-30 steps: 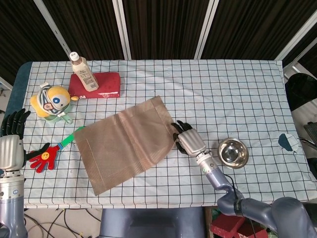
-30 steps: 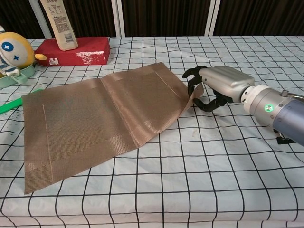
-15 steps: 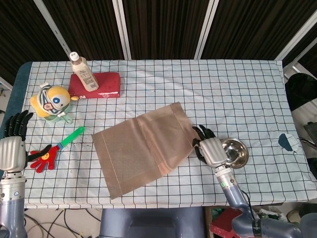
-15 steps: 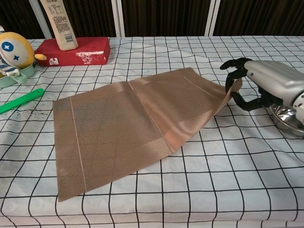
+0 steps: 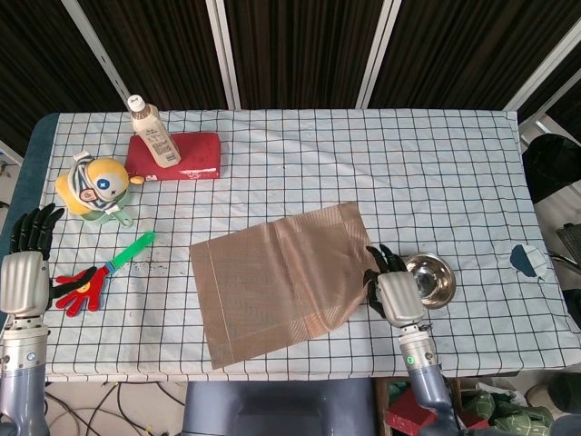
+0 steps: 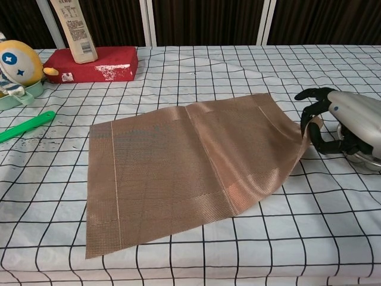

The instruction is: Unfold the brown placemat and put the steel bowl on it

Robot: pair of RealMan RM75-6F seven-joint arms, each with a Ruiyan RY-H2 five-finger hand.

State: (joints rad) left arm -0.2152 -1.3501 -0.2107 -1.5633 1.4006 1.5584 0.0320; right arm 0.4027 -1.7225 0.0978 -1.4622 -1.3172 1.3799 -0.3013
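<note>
Dragged rightward since a second ago, the brown placemat (image 5: 279, 278) now lies mostly flat on the checked bench (image 5: 436, 173), its right edge lifted where the right hand (image 5: 392, 289) pinches it. Only the head view shows the steel bowl (image 5: 430, 279) whole, just right of that hand on the cloth; from the chest view only its rim peeks out behind the hand. The head view alone also shows the left hand (image 5: 24, 268), off the bench's left edge, fingers spread and pointing far, holding nothing. The chest view shows the right hand's fingers (image 6: 312, 113) curled over the mat's raised corner, palm facing down.
</note>
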